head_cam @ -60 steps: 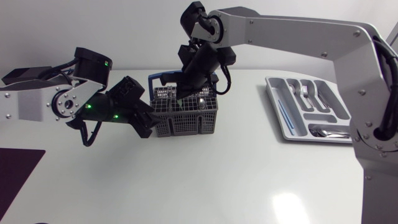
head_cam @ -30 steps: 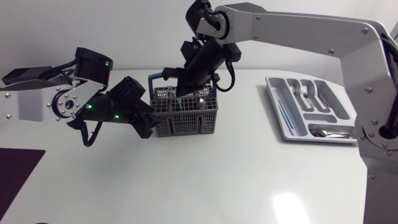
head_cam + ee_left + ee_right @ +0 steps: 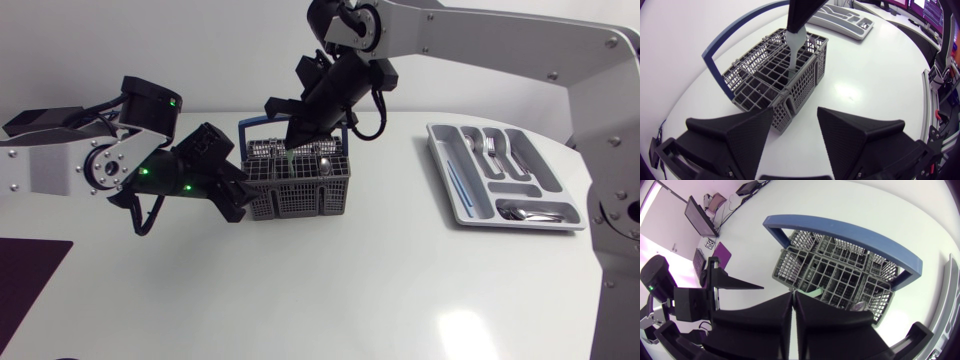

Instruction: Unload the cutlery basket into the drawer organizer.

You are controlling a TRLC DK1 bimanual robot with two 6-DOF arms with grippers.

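1. The cutlery basket (image 3: 300, 190), grey mesh with a blue handle (image 3: 250, 124) arched over it, stands upright on the white counter (image 3: 350, 285), left of centre in the head view.
2. The drawer organizer (image 3: 447, 190) lies on the same counter, well apart from the basket, on the right arm's side. Its compartments hold metal cutlery (image 3: 490, 150) and a thin blue stick (image 3: 458, 188).
3. The right arm reaches past the middle of the counter. The right tool (image 3: 290, 142) hangs over the basket, pointing down, just beside the handle.
4. The right tool's fingers stand narrow and clamp the upper end of a pale utensil (image 3: 794, 42) from two sides. The utensil's lower end stands inside a basket compartment.
5. In the right wrist view, a pale green sliver of that utensil (image 3: 812, 293) shows at the fingertips, above the basket grid.
6. A metal spoon (image 3: 859, 307) stands in a compartment at the basket's edge.
7. The left tool (image 3: 795, 114) sits low at the basket's end away from the organizer, fingers spread wide and holding nothing. The basket's near corner lies between the fingertips; contact cannot be determined.
8. A dark mat (image 3: 30, 275) lies at the counter's edge on the left arm's side.
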